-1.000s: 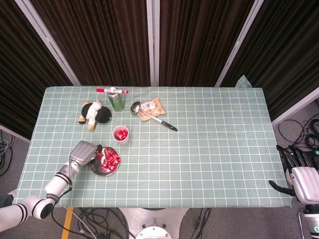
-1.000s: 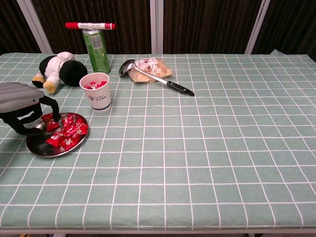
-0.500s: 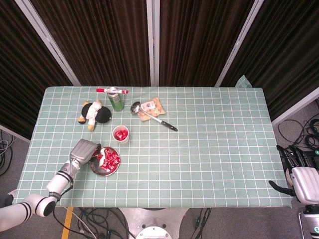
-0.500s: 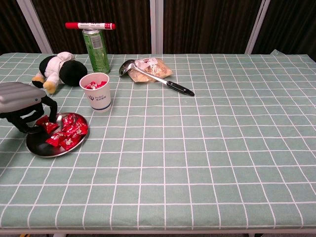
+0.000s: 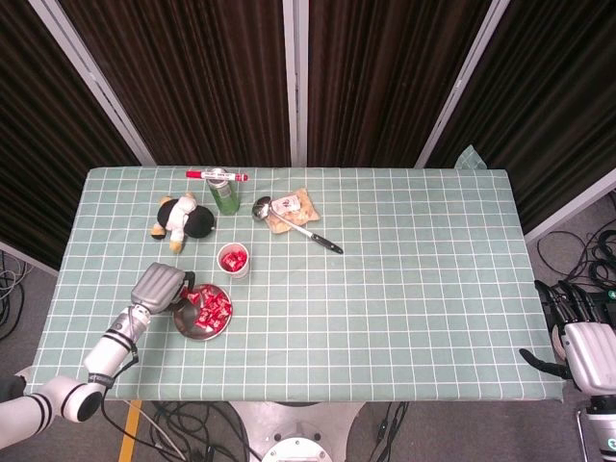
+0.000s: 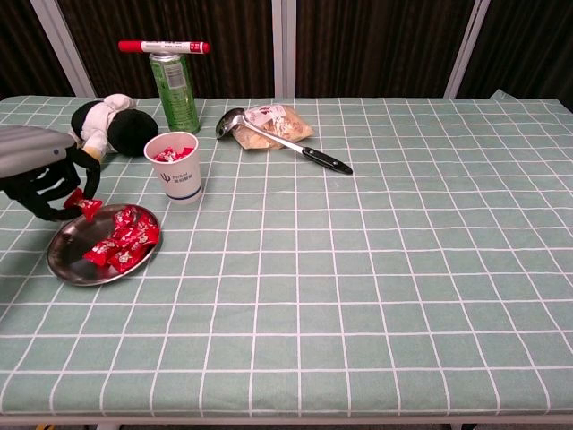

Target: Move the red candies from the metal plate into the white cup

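1. One red candy point(image 6: 87, 206) pinched in left hand point(image 6: 45, 179), lifted just above metal plate point(image 6: 67, 265) rim.
2. Several more candies point(image 6: 124, 237) heaped on plate; some already in white cup point(image 6: 175, 167) beside plate.
3. Judged light, crinkly, slippery; best gripped across wrapper's middle.
4. Right hand point(image 5: 577, 337) idle off the table's edge, well apart from plate, fingers apart.

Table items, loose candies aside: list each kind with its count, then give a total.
Metal plate: 1
White cup: 1
Green can: 1
Red marker: 1
Plush toy: 1
Ladle: 1
Snack packet: 1
Total: 7
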Controlling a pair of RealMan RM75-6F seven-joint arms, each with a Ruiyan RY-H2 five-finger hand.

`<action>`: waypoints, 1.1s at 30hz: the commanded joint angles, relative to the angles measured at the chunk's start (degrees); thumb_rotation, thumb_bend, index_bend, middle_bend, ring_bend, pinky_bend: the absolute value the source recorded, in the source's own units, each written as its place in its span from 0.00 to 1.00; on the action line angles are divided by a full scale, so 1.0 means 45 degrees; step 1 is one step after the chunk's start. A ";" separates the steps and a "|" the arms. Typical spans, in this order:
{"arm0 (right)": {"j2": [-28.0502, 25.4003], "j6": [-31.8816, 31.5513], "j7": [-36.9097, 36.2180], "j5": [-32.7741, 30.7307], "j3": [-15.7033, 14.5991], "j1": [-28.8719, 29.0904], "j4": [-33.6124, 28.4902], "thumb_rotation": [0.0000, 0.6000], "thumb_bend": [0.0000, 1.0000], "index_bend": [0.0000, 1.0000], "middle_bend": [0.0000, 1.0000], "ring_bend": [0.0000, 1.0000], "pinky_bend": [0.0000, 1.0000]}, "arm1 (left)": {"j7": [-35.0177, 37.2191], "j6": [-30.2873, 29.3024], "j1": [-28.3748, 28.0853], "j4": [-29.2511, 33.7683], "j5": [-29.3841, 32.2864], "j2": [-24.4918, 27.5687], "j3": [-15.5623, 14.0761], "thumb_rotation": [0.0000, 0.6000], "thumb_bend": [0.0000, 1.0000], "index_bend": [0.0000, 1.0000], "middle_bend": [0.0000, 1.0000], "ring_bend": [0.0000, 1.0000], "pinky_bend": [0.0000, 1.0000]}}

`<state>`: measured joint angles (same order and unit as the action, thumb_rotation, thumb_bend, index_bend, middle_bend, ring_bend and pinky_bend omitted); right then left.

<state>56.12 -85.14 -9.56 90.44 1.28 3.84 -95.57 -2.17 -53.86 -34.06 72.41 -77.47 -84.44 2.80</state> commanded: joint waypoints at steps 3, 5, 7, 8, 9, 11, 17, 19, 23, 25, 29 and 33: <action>0.0044 0.0031 -0.0122 0.0020 -0.0006 0.0023 0.0110 1.00 0.05 0.00 0.15 0.00 0.01 | 0.0590 -0.0440 -0.0302 0.1231 -0.0188 0.0955 0.0793 1.00 0.36 0.63 0.92 0.85 1.00; 0.0055 0.0035 -0.0174 0.0018 -0.0007 0.0026 0.0155 1.00 0.05 0.00 0.15 0.00 0.01 | 0.0538 -0.0333 -0.0538 0.1416 -0.0130 0.1064 0.1040 1.00 0.36 0.63 0.92 0.85 1.00; 0.0071 0.0046 -0.0237 -0.0003 -0.0007 0.0024 0.0208 1.00 0.05 0.00 0.15 0.00 0.01 | 0.0402 -0.0117 -0.0850 0.1515 0.0016 0.1088 0.1318 1.00 0.36 0.63 0.92 0.85 1.00; 0.0075 0.0045 -0.0263 -0.0010 -0.0008 0.0021 0.0233 1.00 0.05 0.00 0.15 0.00 0.01 | 0.0298 0.0018 -0.0992 0.1525 0.0124 0.1075 0.1425 1.00 0.36 0.63 0.92 0.85 1.00; 0.0086 0.0048 -0.0301 -0.0025 -0.0006 0.0019 0.0269 1.00 0.05 0.00 0.15 0.00 0.01 | 0.0133 0.0259 -0.1190 0.1532 0.0315 0.1052 0.1553 1.00 0.36 0.62 0.92 0.85 1.00; 0.0109 0.0052 -0.0363 -0.0060 -0.0003 0.0010 0.0326 1.00 0.05 0.00 0.15 0.00 0.02 | -0.0058 0.0603 -0.1477 0.1504 0.0618 0.0952 0.1736 1.00 0.36 0.62 0.92 0.85 1.00; 0.0171 0.0119 -0.0522 -0.0129 0.0003 0.0024 0.0499 1.00 0.05 0.00 0.15 0.00 0.02 | -0.0817 0.1519 -0.2326 0.1005 0.1621 0.0354 0.2130 1.00 0.36 0.61 0.92 0.85 1.00; 0.0176 0.0121 -0.0563 -0.0145 0.0009 0.0023 0.0535 1.00 0.05 0.00 0.15 0.00 0.02 | -0.1170 0.1703 -0.2550 0.0833 0.1925 0.0133 0.2175 1.00 0.36 0.61 0.92 0.85 1.00; 0.0171 0.0106 -0.0618 -0.0182 0.0014 0.0001 0.0587 1.00 0.05 0.00 0.15 0.00 0.02 | -0.1614 0.2018 -0.2823 0.0579 0.2468 -0.0172 0.2159 1.00 0.36 0.57 0.92 0.85 1.00; 0.0169 0.0073 -0.0656 -0.0226 0.0022 -0.0031 0.0620 1.00 0.05 0.00 0.15 0.00 0.02 | -0.1956 0.2021 -0.2877 0.0514 0.2588 -0.0249 0.2028 1.00 0.36 0.53 0.92 0.85 1.00; 0.0159 0.0071 -0.0665 -0.0233 0.0028 -0.0036 0.0635 1.00 0.05 0.00 0.15 0.00 0.02 | -0.2284 0.2028 -0.2873 0.0589 0.2899 -0.0251 0.1881 1.00 0.36 0.43 0.91 0.84 1.00; 0.0163 0.0053 -0.0632 -0.0156 0.0025 -0.0018 0.0589 1.00 0.05 0.00 0.15 0.00 0.02 | -0.2193 0.1468 -0.2632 0.1058 0.2796 0.0035 0.1859 1.00 0.36 0.39 0.91 0.84 1.00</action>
<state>56.85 -84.88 -12.42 89.71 1.39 3.74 -92.90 -12.38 -45.95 -46.54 76.13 -64.52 -84.93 11.22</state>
